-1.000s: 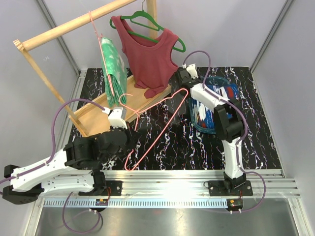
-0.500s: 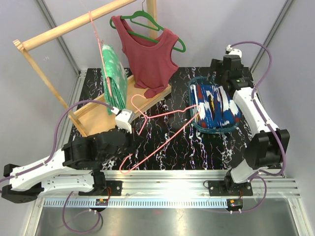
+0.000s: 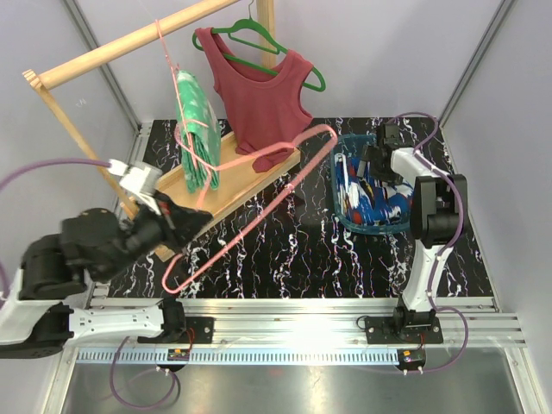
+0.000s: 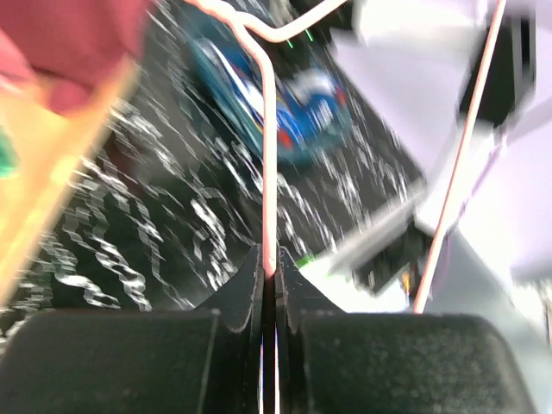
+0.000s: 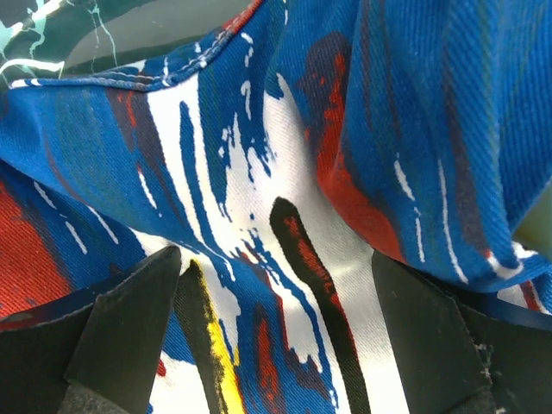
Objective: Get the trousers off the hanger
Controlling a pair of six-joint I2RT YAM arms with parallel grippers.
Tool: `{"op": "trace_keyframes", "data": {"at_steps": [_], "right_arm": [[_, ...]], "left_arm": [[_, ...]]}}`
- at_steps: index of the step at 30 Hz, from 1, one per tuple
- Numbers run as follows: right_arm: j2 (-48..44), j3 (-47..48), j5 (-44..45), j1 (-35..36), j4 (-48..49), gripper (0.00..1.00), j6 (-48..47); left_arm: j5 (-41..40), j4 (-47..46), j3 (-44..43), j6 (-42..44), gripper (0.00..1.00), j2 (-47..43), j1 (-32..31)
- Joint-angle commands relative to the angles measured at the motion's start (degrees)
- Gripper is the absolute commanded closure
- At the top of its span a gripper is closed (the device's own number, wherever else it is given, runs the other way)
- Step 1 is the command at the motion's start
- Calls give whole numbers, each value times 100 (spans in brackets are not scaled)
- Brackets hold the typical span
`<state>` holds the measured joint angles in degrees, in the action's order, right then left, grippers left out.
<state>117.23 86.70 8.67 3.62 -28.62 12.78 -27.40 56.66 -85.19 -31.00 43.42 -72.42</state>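
The left gripper [image 3: 184, 222] is pinched tight on a pink wire hanger [image 3: 321, 131], whose wire runs off toward 2 o'clock. The green tie-dye trousers [image 3: 197, 129] hang from the wooden rail [image 3: 129, 41] at the gripper's 12 o'clock, apart from it. The right gripper [image 3: 380, 160], jaws wide, sits just over the blue patterned trousers [image 3: 373, 200], which lie in the blue basket [image 3: 348, 224] toward its 6 o'clock.

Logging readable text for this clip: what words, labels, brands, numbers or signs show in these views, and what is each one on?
No text can be read in any view.
On the small box under the left arm's base: any marking is too small to read.
On the blue patterned trousers: printed streaks only, no letters.
On the pink hanger: bare wire with no label; that view is motion-blurred.
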Motion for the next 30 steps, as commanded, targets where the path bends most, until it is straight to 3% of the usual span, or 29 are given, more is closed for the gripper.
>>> {"op": "trace_keyframes", "data": {"at_steps": [1, 5, 10, 20, 22, 23, 24, 25, 26, 27, 28, 29, 30], "right_arm": [[231, 181, -349, -10, -223, 1, 181], [-629, -92, 20, -10, 6, 1, 357], [-1648, 137, 302, -10, -363, 0, 243], [-1949, 164, 31, -10, -619, 1, 146], [-1976, 111, -58, -10, -557, 1, 225], [-1985, 85, -136, -10, -557, 0, 234], [-1985, 76, -181, -10, -548, 1, 252], [-2019, 58, -207, -10, -539, 1, 260], [-2037, 49, -216, -1, -539, 0, 261], [-2055, 49, -216, -1, -539, 0, 261], [-2090, 49, -216, -10, -548, 1, 252], [-2125, 58, -216, -10, -548, 1, 243], [-2143, 67, -216, -10, -548, 1, 226]], "left_arm": [[-1572, 915, -796, -160, 100, 429, -17], [-2750, 1591, -1438, -361, 100, 851, -9], [-4332, 3147, -2386, -1073, 100, 1405, 0], [-5591, 2833, -2520, -336, 100, 1266, 315], [-5994, 2116, -2127, 48, 100, 1065, 465], [-6075, 1512, -1855, 1147, 100, 785, 649], [-6206, -339, -1000, 1985, 100, 565, 711], [-6651, -1663, -478, 4255, 100, 145, 747], [-6751, -3225, 58, 5609, 100, -103, 747], [-6700, -6199, 629, 6806, 100, -297, 765], [-6700, -7073, 1192, 7636, 100, -421, 773], [-6752, -7125, 1232, 7749, 100, -500, 774], [-6813, -5603, 1128, 7176, 100, -475, 774]]}}
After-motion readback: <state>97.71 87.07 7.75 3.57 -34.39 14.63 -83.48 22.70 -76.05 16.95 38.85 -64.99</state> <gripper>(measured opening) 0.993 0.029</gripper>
